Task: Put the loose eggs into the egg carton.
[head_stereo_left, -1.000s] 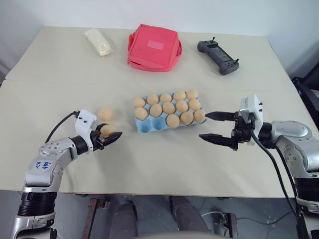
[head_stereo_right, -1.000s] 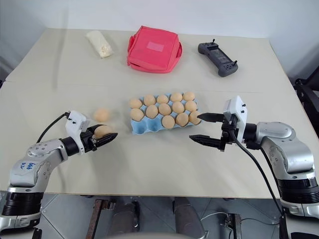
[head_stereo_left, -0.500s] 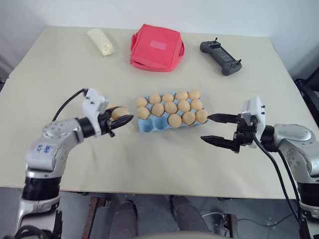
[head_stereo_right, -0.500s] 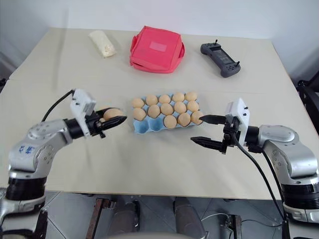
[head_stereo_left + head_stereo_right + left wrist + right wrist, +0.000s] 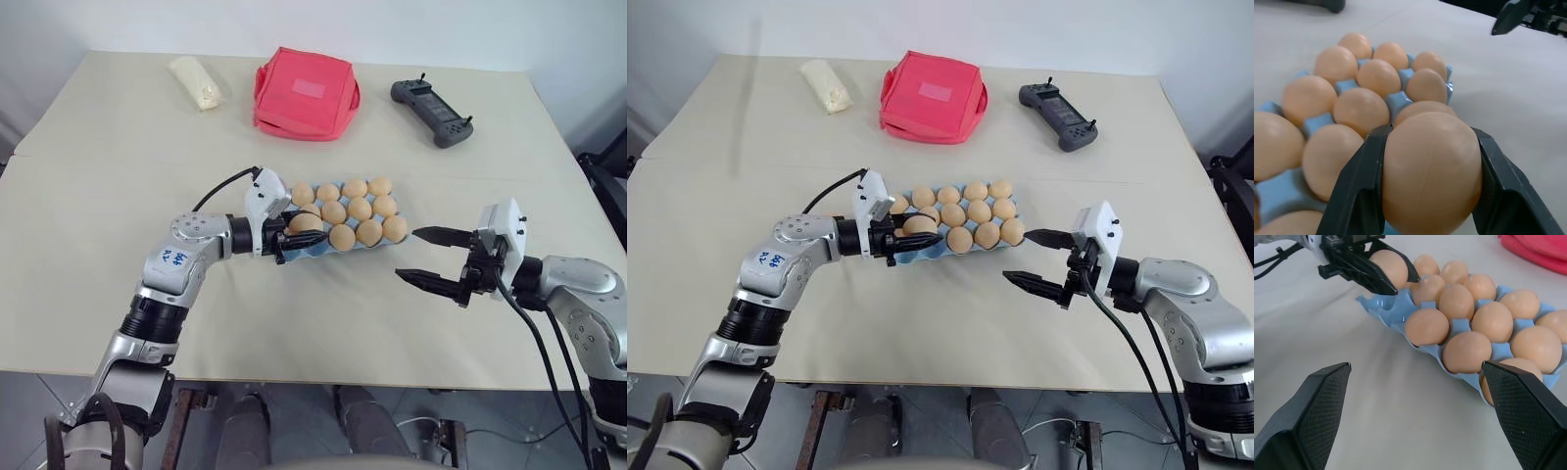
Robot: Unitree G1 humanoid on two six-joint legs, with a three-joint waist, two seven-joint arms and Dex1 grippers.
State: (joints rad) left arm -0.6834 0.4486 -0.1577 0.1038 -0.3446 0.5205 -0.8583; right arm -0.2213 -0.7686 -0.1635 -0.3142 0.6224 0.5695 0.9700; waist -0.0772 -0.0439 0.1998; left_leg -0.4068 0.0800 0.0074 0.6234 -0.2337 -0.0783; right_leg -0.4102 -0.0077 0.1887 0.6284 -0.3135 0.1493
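My left gripper is shut on one pale orange-tan loose egg, held just above the near-left end of the light blue egg carton. In the left wrist view the egg sits clamped between both black fingers, with filled cups beyond it. Several eggs fill the carton's cups; the cups at its near-left corner are bare. To the right of the carton, my right gripper hovers open and holds nothing, its fingertips pointing toward the carton.
At the back of the beige table lie a red fabric pouch, a cream-white packet and a black controller. The table's front edge runs just below both arms.
My left gripper lifted the egg off the table left of the carton and carried it right, over the carton's left end. The right gripper kept its place, open.
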